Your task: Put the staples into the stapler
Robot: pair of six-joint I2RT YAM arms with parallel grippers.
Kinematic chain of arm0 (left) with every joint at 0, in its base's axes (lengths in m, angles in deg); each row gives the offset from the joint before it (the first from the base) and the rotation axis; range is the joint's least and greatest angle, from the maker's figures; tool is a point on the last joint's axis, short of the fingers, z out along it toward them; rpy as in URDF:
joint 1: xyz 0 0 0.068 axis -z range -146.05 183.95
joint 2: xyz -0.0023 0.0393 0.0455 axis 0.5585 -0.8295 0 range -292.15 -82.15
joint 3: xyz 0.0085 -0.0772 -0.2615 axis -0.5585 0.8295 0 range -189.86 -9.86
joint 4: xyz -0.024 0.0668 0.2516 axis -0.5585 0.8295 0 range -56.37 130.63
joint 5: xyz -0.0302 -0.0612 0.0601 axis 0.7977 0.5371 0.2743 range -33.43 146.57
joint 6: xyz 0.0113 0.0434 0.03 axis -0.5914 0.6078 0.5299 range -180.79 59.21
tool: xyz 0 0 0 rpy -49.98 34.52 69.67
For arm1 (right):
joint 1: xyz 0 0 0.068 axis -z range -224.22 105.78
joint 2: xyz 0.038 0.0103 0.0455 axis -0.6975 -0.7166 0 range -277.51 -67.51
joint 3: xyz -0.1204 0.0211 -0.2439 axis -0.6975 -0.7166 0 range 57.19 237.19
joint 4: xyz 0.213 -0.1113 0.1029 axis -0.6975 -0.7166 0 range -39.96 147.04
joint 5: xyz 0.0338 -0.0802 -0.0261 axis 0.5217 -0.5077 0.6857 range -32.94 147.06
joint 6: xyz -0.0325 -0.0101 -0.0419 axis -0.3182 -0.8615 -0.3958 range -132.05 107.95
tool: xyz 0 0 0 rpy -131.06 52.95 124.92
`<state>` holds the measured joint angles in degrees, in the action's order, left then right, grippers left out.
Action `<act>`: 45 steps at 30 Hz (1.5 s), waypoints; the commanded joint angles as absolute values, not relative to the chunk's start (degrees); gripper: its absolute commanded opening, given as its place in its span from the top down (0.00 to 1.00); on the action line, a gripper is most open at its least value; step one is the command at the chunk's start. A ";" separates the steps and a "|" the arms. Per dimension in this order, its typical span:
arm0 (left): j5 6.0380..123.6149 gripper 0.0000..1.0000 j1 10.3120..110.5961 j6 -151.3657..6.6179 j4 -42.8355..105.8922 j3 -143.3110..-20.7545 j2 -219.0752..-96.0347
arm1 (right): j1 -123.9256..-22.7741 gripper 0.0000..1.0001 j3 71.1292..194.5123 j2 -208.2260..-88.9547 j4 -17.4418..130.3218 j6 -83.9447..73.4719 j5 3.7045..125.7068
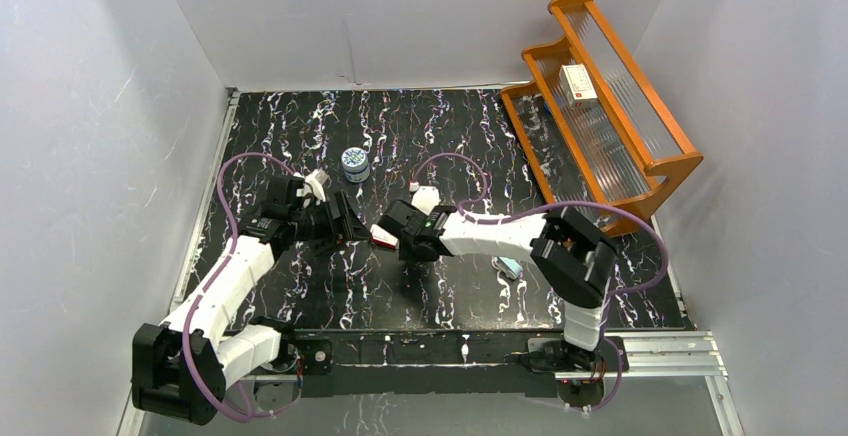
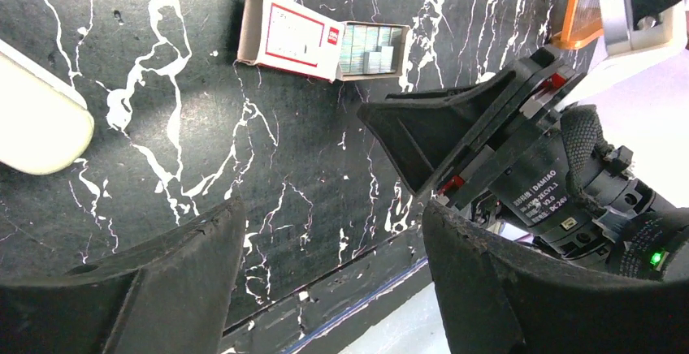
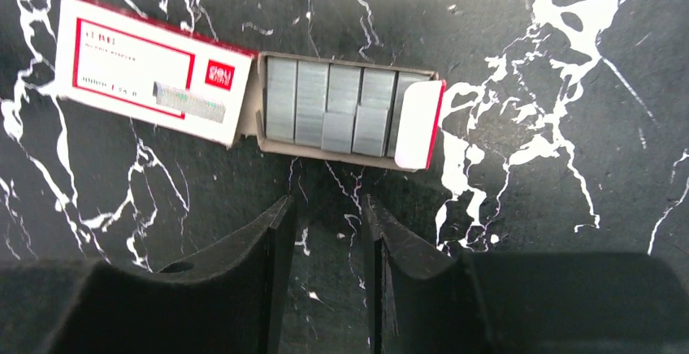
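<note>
The staples (image 3: 341, 110) lie as grey strips in their small tray, slid out of the red-and-white sleeve (image 3: 146, 78) on the black marbled table. One flat silvery patch shows on the sleeve. My right gripper (image 3: 329, 208) hovers just short of the tray, its jaws a narrow gap apart with nothing between them. In the left wrist view the staples (image 2: 372, 49) and the sleeve (image 2: 288, 33) sit beyond my left gripper (image 2: 329, 216), which is wide open and empty. One rounded end of the cream stapler (image 2: 36, 118) shows at that view's left edge. From above, both grippers meet near the staple box (image 1: 383, 241).
A round blue-and-white tin (image 1: 355, 163) stands behind the left gripper. A light blue stapler (image 1: 510, 266) lies beside the right arm. The orange rack (image 1: 600, 106) at the back right holds a white box with a red mark (image 1: 578, 81). White walls close in the table.
</note>
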<state>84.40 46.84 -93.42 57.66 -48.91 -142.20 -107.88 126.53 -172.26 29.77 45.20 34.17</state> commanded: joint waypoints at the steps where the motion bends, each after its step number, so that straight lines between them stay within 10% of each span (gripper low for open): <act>1: 86.50 0.23 46.96 -92.97 56.65 -48.40 -142.18 | -107.86 0.55 131.72 -174.50 24.25 49.89 27.95; 38: 88.36 0.24 46.96 -99.86 49.65 -47.36 -150.99 | -100.28 0.56 133.90 -178.72 35.29 42.02 36.49; 45: 83.85 0.41 46.94 -103.53 43.62 -50.46 -157.93 | -100.02 0.56 128.66 -175.41 39.78 39.89 37.95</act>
